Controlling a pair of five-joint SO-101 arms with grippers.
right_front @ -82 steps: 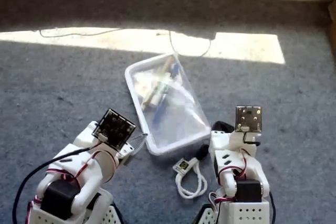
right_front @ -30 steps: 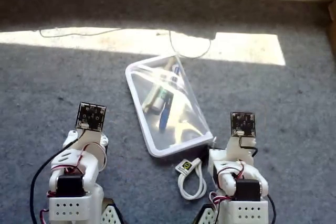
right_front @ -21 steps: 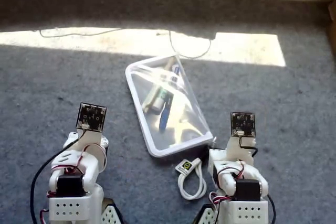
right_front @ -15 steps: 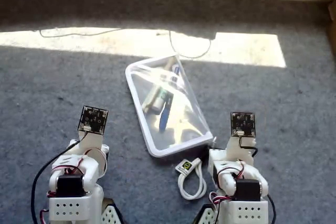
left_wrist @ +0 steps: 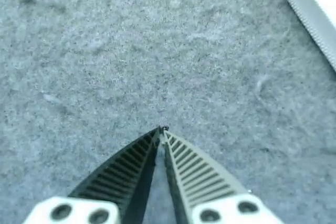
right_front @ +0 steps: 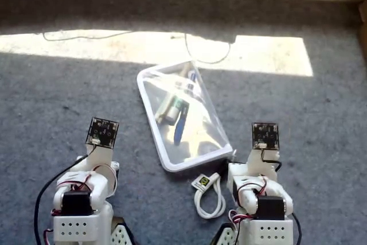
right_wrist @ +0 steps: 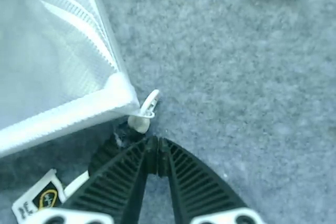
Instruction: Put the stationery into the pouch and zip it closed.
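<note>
Right wrist view: right claw [right_wrist: 156, 146] closed, empty, tips just short of zip pull [right_wrist: 146, 107] at pouch [right_wrist: 58, 72] corner. Left claw [left_wrist: 161, 134] closed, empty, above bare carpet [left_wrist: 105, 51]. Pouch lies between arms, stationery [right_front: 172, 112] inside. Zip looks run to end, so task seems near done. Next move: confirm closure. White cord [right_front: 209, 198] lies beside right arm.

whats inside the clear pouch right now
Through the pouch: a green-and-white tube, a blue pen, more pieces at the far end. Glare on the plastic hides anything else.
</note>
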